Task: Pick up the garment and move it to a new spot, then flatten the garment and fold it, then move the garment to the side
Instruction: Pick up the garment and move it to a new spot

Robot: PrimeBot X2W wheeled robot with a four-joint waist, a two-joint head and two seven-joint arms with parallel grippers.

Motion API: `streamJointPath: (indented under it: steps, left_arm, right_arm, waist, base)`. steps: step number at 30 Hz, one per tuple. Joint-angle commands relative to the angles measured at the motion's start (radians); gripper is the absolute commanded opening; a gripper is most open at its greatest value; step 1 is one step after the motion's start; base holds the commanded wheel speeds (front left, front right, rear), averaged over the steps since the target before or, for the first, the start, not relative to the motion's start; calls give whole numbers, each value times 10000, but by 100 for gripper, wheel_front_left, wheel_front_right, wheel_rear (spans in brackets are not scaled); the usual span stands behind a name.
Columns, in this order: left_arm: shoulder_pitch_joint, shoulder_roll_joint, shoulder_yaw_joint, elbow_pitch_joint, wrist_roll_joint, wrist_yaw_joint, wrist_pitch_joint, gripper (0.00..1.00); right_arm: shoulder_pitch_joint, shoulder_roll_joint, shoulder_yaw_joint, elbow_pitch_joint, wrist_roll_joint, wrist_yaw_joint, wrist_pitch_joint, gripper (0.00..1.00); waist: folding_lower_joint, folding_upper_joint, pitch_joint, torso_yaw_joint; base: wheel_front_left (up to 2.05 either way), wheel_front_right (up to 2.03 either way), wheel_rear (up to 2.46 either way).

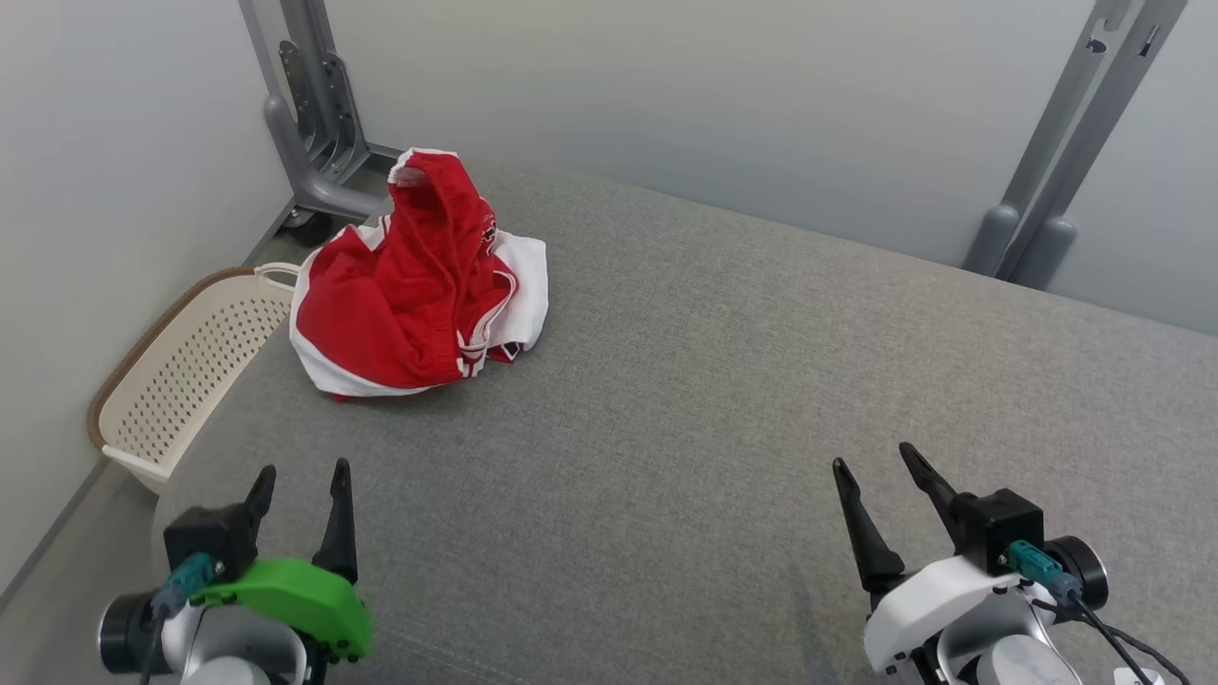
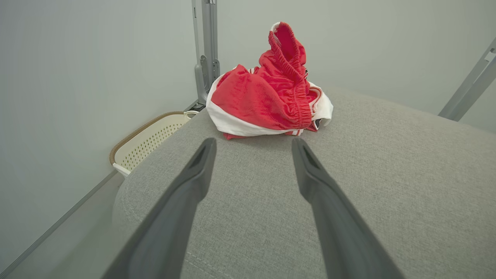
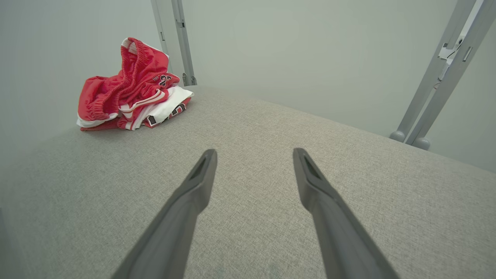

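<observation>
a grey padded surface [image 1: 714, 381] with a woven cloth cover takes up most of the head view, its near left corner rounded and stitched. pale walls [image 1: 714, 86] close it in behind and on the left, and a strip of floor [image 1: 57, 571] runs along the left wall. a grey metal post [image 1: 309, 114] stands by the far left corner and a second post [image 1: 1075, 143] leans at the far right.

the two arms sit low at the near edge: the left arm [image 1: 276, 595], with a green cover, at the lower left, and the right arm [image 1: 933, 609], in white, at the lower right. both point their fingers away from the robot, the right pair slanted a little leftward. the left gripper [image 1: 304, 466] is spread wide and holds nothing; the right gripper [image 1: 872, 455] is likewise wide and empty. they seem to hang just above the cloth, though contact is hard to judge.

a cream basket [image 1: 181, 381] with holes and a brown rim stands on the floor by the surface's left edge. the garment [image 1: 400, 285], red with white trim and an elastic waistband, lies crumpled in a heap near the far left corner, one fold standing up, well apart from both grippers.
</observation>
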Motion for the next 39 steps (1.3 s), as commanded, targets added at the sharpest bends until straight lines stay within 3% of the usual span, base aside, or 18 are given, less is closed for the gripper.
streamJointPath:
  steps: [1,6,11,21,28,33,34,35,36,37,39]
  left_arm:
    - [-604,137,-62,176,27,-109,254,100]
    - [-2323,133,-115,1448,-484,-361,2088,100]
    - [-4172,91,143,2553,-863,-196,3347,100]
    - [-6175,161,451,4149,-1254,-41,4180,100]
    - [-6797,471,322,5258,-832,817,4624,100]
    - [-6948,431,401,5670,-942,1004,4689,100]
    - [-6971,429,387,5734,-946,1042,4721,88]
    - [-7002,462,367,5787,-907,1097,4703,48]
    - [-7019,491,327,5845,-856,1108,4703,31]
    - [-7025,499,301,5889,-839,1124,4673,0]
    - [-7034,529,230,5918,-766,1124,4497,0]
  right_arm:
    - [32,-35,8,-100,-36,-3,71,100]
    - [93,-34,92,-551,-294,-3,459,100]
    - [-329,-42,309,-1405,-1008,-4,1148,100]
    - [-791,-187,788,-2656,-1579,-4,2064,100]
    - [-747,-439,1175,-2990,-1383,-3,2158,100]
    - [-832,-541,1212,-3122,-1370,-4,2197,100]
    - [-840,-553,1208,-3124,-1373,-3,2205,100]
    - [-853,-554,1206,-3120,-1378,-3,2208,100]
    - [-863,-547,1211,-3106,-1379,-3,2211,100]
    - [-861,-528,1224,-3077,-1380,-3,2207,100]
    - [-836,-505,1232,-3001,-1355,-5,2160,100]
  waist:
    - [0,0,80,-105]
    - [0,0,545,-434]
    - [0,0,1618,-1052]
    - [0,0,3175,-1814]
    - [0,0,3602,-2039]
    - [0,0,3827,-2078]
    - [0,0,3847,-2070]
    - [0,0,3858,-2058]
    - [0,0,3856,-2049]
    - [0,0,3832,-2039]
    - [0,0,3764,-2018]
  base:
    - [0,0,0]
    - [0,0,0]
    - [0,0,0]
    - [0,0,0]
    - [0,0,0]
    - [0,0,0]
    - [0,0,0]
    - [0,0,0]
    - [0,0,0]
    - [0,0,0]
    - [0,0,0]
